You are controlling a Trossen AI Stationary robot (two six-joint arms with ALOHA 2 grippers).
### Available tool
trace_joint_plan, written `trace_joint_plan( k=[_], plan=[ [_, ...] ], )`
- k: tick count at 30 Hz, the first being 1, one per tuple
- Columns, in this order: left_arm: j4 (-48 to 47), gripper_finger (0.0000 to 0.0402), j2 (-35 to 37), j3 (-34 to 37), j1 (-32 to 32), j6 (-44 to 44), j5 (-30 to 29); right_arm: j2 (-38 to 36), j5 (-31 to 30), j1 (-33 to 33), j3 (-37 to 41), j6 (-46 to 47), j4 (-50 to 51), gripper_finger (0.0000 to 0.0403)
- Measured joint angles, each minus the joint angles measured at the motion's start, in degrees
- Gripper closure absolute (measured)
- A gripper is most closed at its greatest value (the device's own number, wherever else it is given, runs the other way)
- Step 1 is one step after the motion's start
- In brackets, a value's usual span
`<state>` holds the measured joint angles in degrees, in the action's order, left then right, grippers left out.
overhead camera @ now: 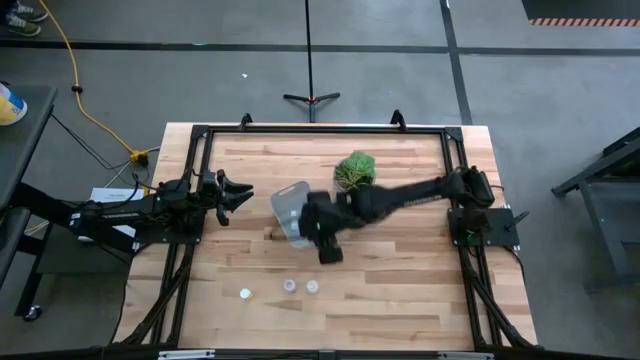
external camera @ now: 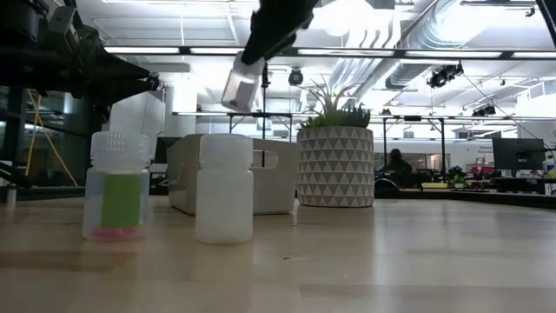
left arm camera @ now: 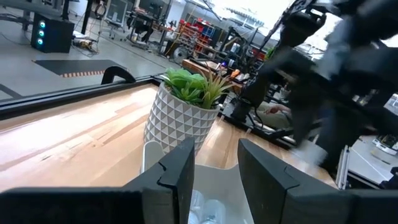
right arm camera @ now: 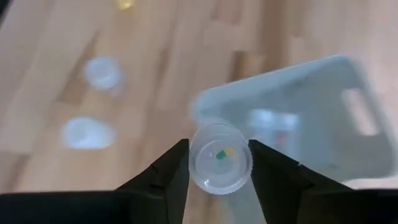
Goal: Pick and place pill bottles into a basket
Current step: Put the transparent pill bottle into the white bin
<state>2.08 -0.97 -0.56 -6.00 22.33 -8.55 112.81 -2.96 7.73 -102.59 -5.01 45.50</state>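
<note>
The pale basket (overhead camera: 285, 207) stands mid-table beside a potted plant (overhead camera: 355, 170), with pill bottles inside it (left arm camera: 205, 210). My right gripper (right arm camera: 219, 152) is shut on one pill bottle (right arm camera: 219, 163), high above the basket's near edge (external camera: 242, 83). Three more pill bottles stand upright on the table nearer the front edge (overhead camera: 245, 293) (overhead camera: 290, 286) (overhead camera: 312, 287); one of them shows a green label (external camera: 115, 187). My left gripper (overhead camera: 238, 195) is open and empty, just left of the basket, pointing at it. My right gripper pinches the pill bottle's round side wall (right arm camera: 194, 159) between its two fingers, one on each side. The fingers come from above, slanting down. The bottle is lifted clear and hangs tilted below the gripper (external camera: 242, 83), one round end facing the wrist camera.
The white patterned plant pot (external camera: 335, 165) stands to the right of the basket's far right corner. My right arm (overhead camera: 400, 195) stretches across the table's middle from the right. Bare wood lies along the table's front and right side.
</note>
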Motion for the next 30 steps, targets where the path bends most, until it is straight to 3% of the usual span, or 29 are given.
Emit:
trace_joint_plan(
  k=[9, 15, 23, 30],
  plan=[
    [0.0, 0.0245, 0.0, 0.0, 0.0, 0.0, -0.2, 3.8, 10.5, -9.3, 2.7, -2.0, 0.1, 0.0271],
    [0.0, 0.0245, 0.0, 0.0, 0.0, 0.0, -0.2, 7.3, 10.4, -9.6, 2.7, -3.0, -0.1, 0.0253],
    [0.0, 0.0245, 0.0, 0.0, 0.0, 0.0, -0.2, 10.4, 10.4, -9.6, 2.7, -2.9, 0.5, 0.0268],
    [0.0, 0.0245, 0.0, 0.0, 0.0, 0.0, -0.1, 10.4, 8.3, -9.6, 2.7, -0.6, 0.1, 0.0204]
  ],
)
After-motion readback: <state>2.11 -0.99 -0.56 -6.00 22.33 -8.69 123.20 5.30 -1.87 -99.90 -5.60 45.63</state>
